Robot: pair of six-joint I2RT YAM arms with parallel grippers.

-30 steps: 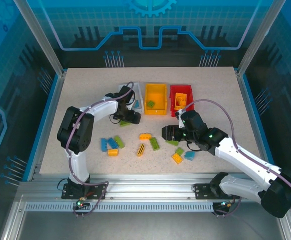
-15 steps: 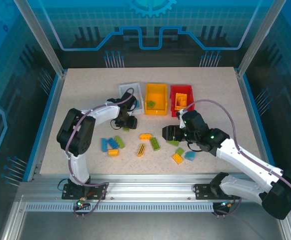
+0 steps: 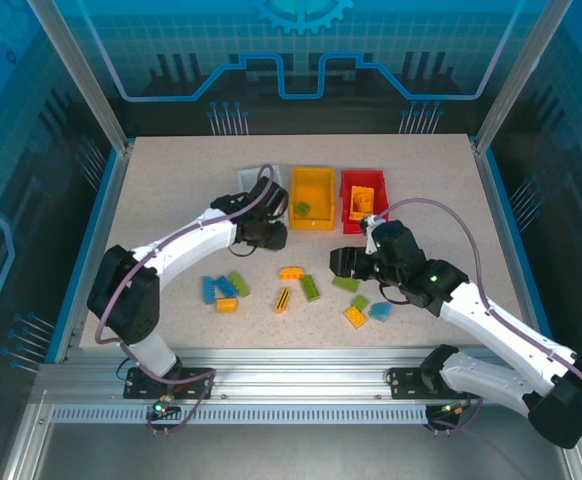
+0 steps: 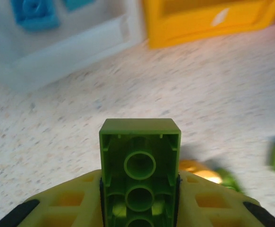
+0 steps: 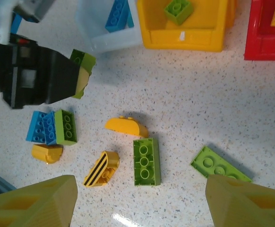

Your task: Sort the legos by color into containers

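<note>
Speckled tabletop (image 3: 171, 170), blue walls (image 3: 391, 50); left jaws grip green brick (image 4: 140, 156); right jaws open.

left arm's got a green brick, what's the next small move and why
Probably carry the left gripper right and away, over the yellow bin: its fingers clamp a green brick, and another green piece lies in that bin.

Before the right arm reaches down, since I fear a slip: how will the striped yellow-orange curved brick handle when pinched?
The black-striped yellow-orange curved plastic brick looks hard-moulded and small, so probably stiff and light. Its rounded glossy face could slip in a pinch; the flat sides likely hold better. Pushed, it may rock or spin.
</note>
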